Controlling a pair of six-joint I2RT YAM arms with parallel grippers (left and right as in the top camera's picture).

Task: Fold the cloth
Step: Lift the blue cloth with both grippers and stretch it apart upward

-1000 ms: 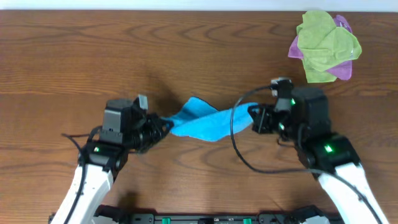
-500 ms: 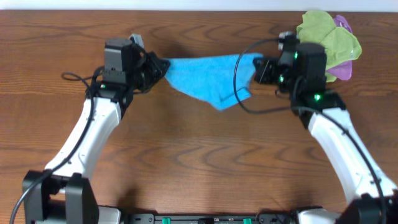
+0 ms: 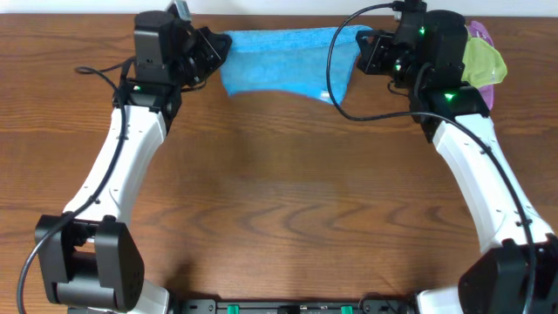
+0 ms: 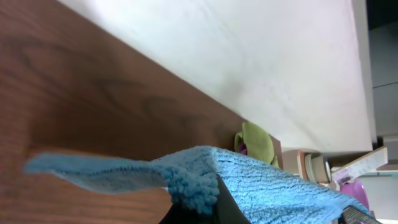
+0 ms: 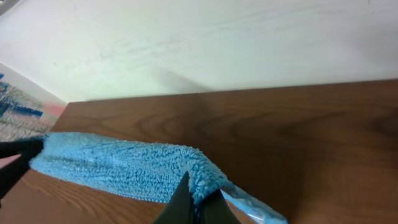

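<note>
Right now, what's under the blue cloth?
Wooden table shows beneath the cloth, which is held stretched between the left hand and right hand. From overhead, the cloth covers the strip directly below it.

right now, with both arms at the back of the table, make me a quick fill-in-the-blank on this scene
1. The cloth stretched between the left jaws and the right jaws is ____ in colour.
2. Both pairs of jaws are ____, not open.
3. The lime-green cloth lies beside the ____ arm.
4. Under it shows another cloth, coloured ____.
Missing words: blue; shut; right; purple.
</note>
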